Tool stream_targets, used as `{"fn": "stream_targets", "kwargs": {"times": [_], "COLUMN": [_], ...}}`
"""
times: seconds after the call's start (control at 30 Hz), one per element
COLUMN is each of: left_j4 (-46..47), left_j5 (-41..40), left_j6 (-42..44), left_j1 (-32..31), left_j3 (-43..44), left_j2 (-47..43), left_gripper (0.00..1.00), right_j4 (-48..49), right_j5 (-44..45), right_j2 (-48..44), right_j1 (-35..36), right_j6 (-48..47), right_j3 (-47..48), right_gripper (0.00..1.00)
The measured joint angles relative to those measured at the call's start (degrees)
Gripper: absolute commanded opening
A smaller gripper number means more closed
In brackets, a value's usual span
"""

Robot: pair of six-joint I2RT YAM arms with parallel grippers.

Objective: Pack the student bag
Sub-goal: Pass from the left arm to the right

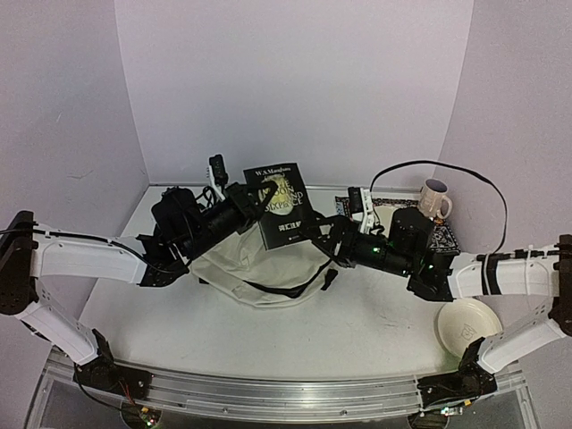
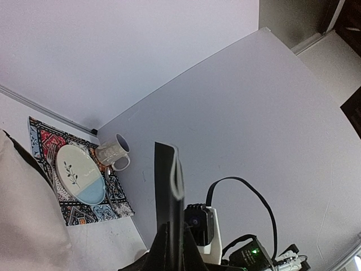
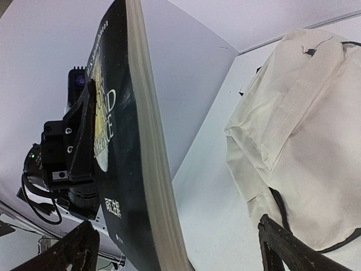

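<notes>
Your left gripper [image 1: 243, 200] is shut tight on the left edge of a black paperback book [image 1: 281, 204], holding it upright. Just below, the cream student bag [image 1: 255, 268] lies slumped mid-table; its mouth cannot be made out. Your right gripper [image 1: 315, 235] is spread wide by the book's lower corner, holding nothing. It is probably best to hold the bag open with it, then lower the book edge-first.

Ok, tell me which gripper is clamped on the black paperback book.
The left gripper: its jaws are shut on the black paperback book, while the right gripper stands wide open.
</notes>
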Motion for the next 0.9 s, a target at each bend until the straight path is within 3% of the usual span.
{"fn": "stream_targets", "kwargs": {"times": [0.17, 0.4, 0.7, 0.9], "left_j4": [1.4, 5.3, 9.0, 10.0], "left_j5": [0.6, 1.4, 2.2, 1.3], "left_j6": [-1.7, -3.8, -5.3, -5.2], "left_j1": [0.0, -0.3, -0.3, -0.3], "left_j3": [0.1, 0.1, -0.1, -2.4], "left_j2": [0.2, 0.9, 1.8, 1.7], "left_gripper": [0.0, 0.0, 0.0, 0.0], "right_j4": [3.8, 10.6, 15.4, 15.9], "right_j5": [-2.4, -6.1, -10.3, -11.3], "right_j2": [0.0, 1.4, 3.6, 3.1], "right_j1": [0.0, 0.0, -0.3, -0.7], "right_j6": [-0.3, -0.1, 1.3, 0.8], "right_j3": [0.2, 1.2, 1.4, 1.4], "right_gripper": [0.98, 0.87, 0.57, 0.25]}}
